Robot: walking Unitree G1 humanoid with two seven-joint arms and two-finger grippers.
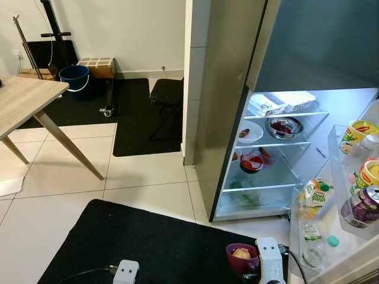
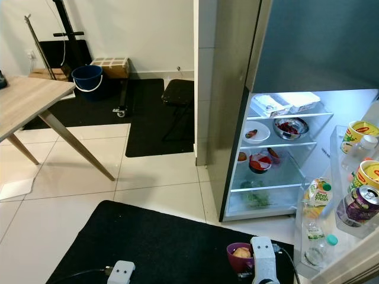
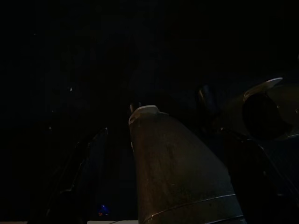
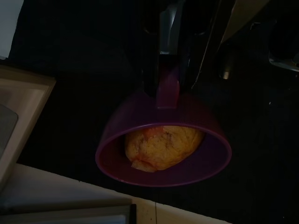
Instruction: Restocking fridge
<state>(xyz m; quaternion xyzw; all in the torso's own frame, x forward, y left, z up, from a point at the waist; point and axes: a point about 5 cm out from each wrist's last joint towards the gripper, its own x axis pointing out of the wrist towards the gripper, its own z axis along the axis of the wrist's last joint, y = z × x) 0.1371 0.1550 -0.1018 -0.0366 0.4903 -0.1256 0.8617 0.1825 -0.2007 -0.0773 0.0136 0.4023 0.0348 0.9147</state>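
The fridge (image 1: 225,118) stands open on my right, its lit shelves (image 1: 278,142) holding white trays, a steel bowl (image 1: 284,126) of red food, a white plate and a red bowl. The door rack (image 1: 334,177) carries noodle cups, a can, a juice carton (image 1: 314,192) and bottles. Low in front of me, my right gripper (image 4: 164,91) is shut on the handle of a purple bowl (image 1: 241,258) with a yellow lump of food (image 4: 161,145) in it. My left arm (image 1: 125,271) hangs idle over the mat, and its wrist view is very dark.
A black mat (image 1: 142,245) lies underfoot on the white tile floor. A wooden table (image 1: 23,100) stands at the left. Further back are a blue bucket (image 1: 75,78), a black stool (image 1: 166,93) on a second dark mat, and a stand by the wall.
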